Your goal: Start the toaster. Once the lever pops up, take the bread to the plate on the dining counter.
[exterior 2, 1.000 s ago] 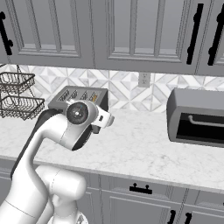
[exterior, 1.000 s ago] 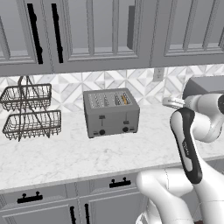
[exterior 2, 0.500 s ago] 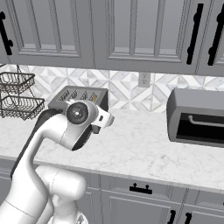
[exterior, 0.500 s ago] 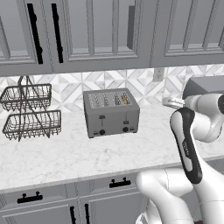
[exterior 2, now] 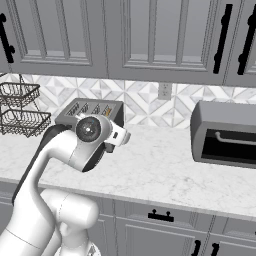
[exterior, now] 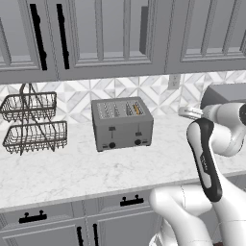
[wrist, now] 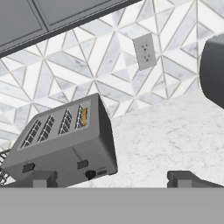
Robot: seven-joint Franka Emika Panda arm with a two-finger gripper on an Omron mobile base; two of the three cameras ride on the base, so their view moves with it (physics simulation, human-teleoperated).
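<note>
The brushed-grey toaster (exterior: pixel 122 126) stands on the marble counter against the tiled wall, partly behind my arm in the right base view (exterior 2: pixel 90 109). The bread (exterior: pixel 137 109) sits down in the toaster's rightmost slot, and its golden edge (wrist: pixel 84 116) shows in the hand view. The left black lever sits high on the toaster's front (wrist: pixel 65 146), the right one low. My gripper (wrist: pixel 113 179) is open and empty, hanging in the air to the right of the toaster and well apart from it. The plate and the dining counter are out of view.
A two-tier wire basket (exterior: pixel 31 126) stands left of the toaster. A dark-grey toaster oven (exterior 2: pixel 225 134) sits at the right end of the counter (exterior: pixel 96 168). A wall outlet (wrist: pixel 144 51) lies between them, and grey cabinets (exterior: pixel 120 33) hang overhead.
</note>
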